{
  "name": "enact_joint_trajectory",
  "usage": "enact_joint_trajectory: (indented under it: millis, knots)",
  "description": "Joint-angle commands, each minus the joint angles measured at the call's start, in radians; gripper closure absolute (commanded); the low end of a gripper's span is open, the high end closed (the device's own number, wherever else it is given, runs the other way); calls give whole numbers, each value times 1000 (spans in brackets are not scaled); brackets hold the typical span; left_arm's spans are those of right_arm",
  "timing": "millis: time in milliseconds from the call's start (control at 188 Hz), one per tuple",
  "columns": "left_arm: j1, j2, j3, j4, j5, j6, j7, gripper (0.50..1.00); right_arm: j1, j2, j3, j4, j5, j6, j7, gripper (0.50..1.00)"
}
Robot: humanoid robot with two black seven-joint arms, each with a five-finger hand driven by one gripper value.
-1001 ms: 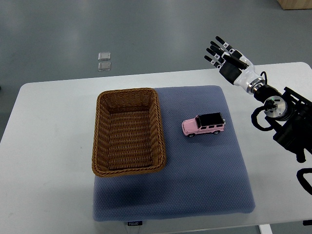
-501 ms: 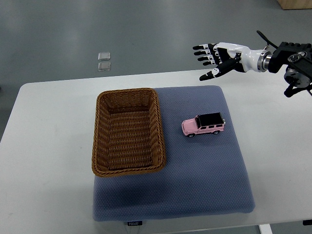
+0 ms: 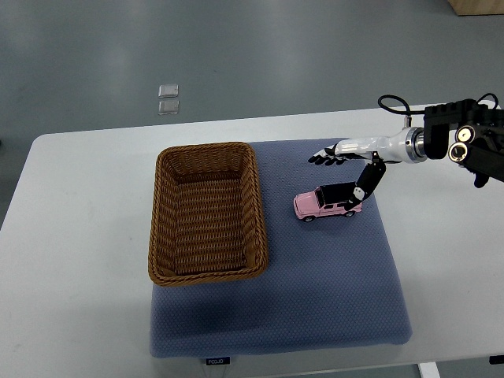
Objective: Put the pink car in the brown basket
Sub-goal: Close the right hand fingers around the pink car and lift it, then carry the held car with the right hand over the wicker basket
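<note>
The fingers (image 3: 323,157) are spread flat above the pink car (image 3: 329,201), the thumb dropped toward its rear — nothing is grasped. The car lies on the blue mat (image 3: 315,307), beside the brown basket (image 3: 206,213).

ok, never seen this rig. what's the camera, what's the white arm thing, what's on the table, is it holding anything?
There is one camera, looking steeply down from the robot's own side. The robot is a humanoid with fingered hands. Its right hand reaches in from the picture's right edge, fingers spread over the pink car, with the thumb hanging down by the car's rear end. It holds nothing yet; whether the thumb touches the car is unclear. The left arm is out of view. On the white table lies a blue mat. On the mat stand a brown basket, which holds nothing, and the car to its right, apart from it.
</note>
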Motion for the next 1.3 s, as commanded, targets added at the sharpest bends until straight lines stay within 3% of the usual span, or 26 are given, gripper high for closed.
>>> enact_joint_trajectory:
  millis: [0, 138, 405, 506, 548, 559, 591, 719, 1150, 1294]
  knots:
    - [0, 0, 0, 0, 0, 0, 0, 500, -22, 10, -6, -3, -30, -48, -2, 529]
    - [0, 0, -3, 2, 0, 0, 0, 500, -45, 12, -7, -8, -61, -67, -2, 542]
    - [0, 0, -2, 2, 0, -2, 0, 500, -77, 44, -15, -37, -73, -120, -1, 619]
    - [0, 0, -3, 2, 0, 0, 0, 500, -85, 52, -15, -52, -86, -130, 1, 718]
    - [0, 0, -3, 2, 0, -2, 0, 500, -91, 52, -15, -55, -95, -133, 1, 785]
    - [0, 0, -3, 3, 0, 0, 2, 500, -93, 55, -15, -57, -98, -133, 2, 830]
    - [0, 0, -3, 3, 0, 0, 2, 500, -94, 56, -15, -58, -103, -133, 2, 885]
    - [0, 0, -3, 5, 0, 0, 0, 500, -93, 64, -18, -71, -109, -147, 5, 1000]
    - [0, 0, -3, 6, 0, 0, 2, 500, 73, -74, -10, 0, -87, -49, 9, 1000]
    - [0, 0, -3, 3, 0, 0, 0, 500, 133, -69, -9, 15, -81, -29, 10, 1000]
